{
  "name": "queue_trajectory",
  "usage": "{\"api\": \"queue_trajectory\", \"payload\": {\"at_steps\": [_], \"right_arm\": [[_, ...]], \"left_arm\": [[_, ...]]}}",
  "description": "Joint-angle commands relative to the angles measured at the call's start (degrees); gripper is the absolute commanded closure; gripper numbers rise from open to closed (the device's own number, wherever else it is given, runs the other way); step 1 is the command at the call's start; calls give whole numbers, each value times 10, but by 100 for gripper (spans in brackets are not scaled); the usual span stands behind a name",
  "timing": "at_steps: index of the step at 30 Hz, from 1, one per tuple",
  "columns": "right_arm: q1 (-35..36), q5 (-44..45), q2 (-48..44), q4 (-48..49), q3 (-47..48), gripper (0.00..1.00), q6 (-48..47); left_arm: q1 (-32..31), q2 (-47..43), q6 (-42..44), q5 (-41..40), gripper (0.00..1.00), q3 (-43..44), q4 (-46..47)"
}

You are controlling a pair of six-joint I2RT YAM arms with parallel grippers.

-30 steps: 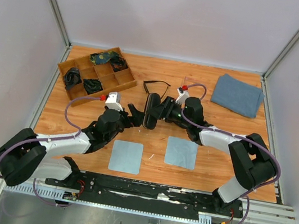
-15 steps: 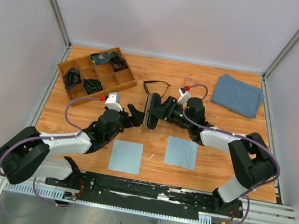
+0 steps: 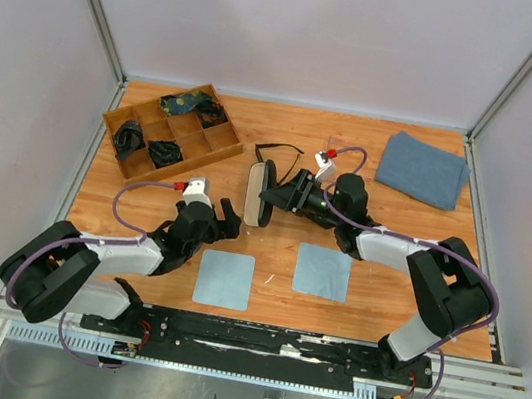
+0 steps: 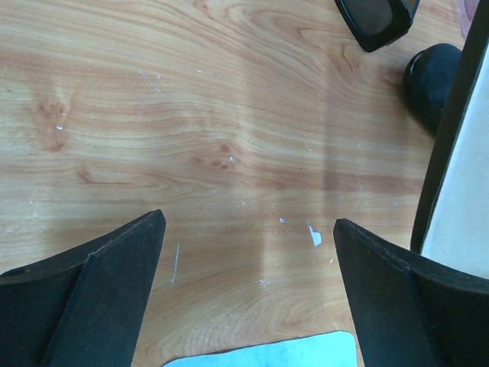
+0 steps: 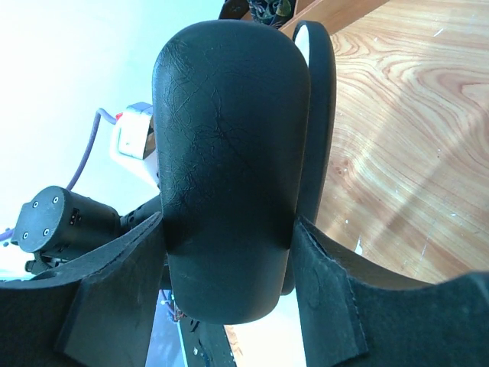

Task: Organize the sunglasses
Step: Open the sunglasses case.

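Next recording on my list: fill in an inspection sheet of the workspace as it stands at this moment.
Surface: wooden table, with small white flecks in the left wrist view.
Job's things: black sunglasses lie on the wood, not in any case.
Clutter: black case, apparently open with pale lining showing; two light blue cloths; folded blue towel; wooden organizer with dark items in some compartments.
Hands: left hand open and empty over bare wood; right hand shut on the black case.
Cables: purple cables loop along both arms.
Surroundings: plain pale walls; metal frame rails; grey floor.
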Motion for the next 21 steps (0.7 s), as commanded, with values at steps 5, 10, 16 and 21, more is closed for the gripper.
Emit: {"api": "queue_trajectory", "payload": {"at_steps": [5, 10, 16, 21], "right_arm": [[-4, -23, 1, -31, 23, 99, -31], [-4, -13, -8, -197, 74, 99, -123], [-14, -6, 9, -390, 150, 99, -237], [-32, -58, 68, -482, 222, 99, -287]], "left_arm": [[3, -69, 15, -22, 2, 3, -47], [6, -146, 31, -41, 1, 13, -101], [8, -215, 41, -44, 1, 18, -147], [8, -236, 46, -41, 1, 21, -162]]}}
